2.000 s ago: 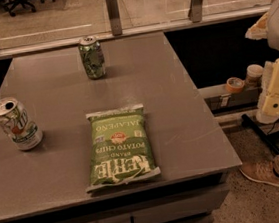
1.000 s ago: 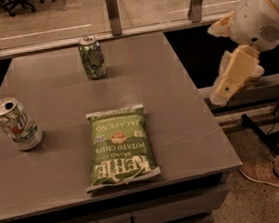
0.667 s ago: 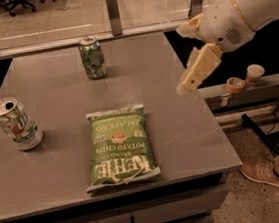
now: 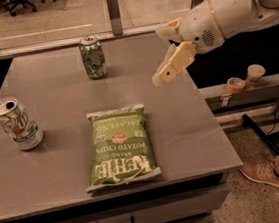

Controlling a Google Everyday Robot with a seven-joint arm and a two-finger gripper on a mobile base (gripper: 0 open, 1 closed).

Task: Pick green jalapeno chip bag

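Observation:
The green jalapeno chip bag [image 4: 119,147] lies flat on the grey table [image 4: 52,98], near the front edge, with its white "KETTLE" lettering toward the front. My gripper [image 4: 170,63] hangs above the table's right side, up and to the right of the bag and apart from it. It holds nothing that I can see. The white arm reaches in from the upper right.
A green patterned soda can [image 4: 93,57] stands at the back of the table. A white-and-green 7UP can [image 4: 17,123] stands at the left edge. A paper cup [image 4: 254,75] and a tape roll [image 4: 235,84] sit on a ledge to the right. A person's shoe [image 4: 265,174] is on the floor.
The arm has swung in from the right side, so the gripper now hangs over the table's right part, closer to the bag. The bag and cans have not moved.

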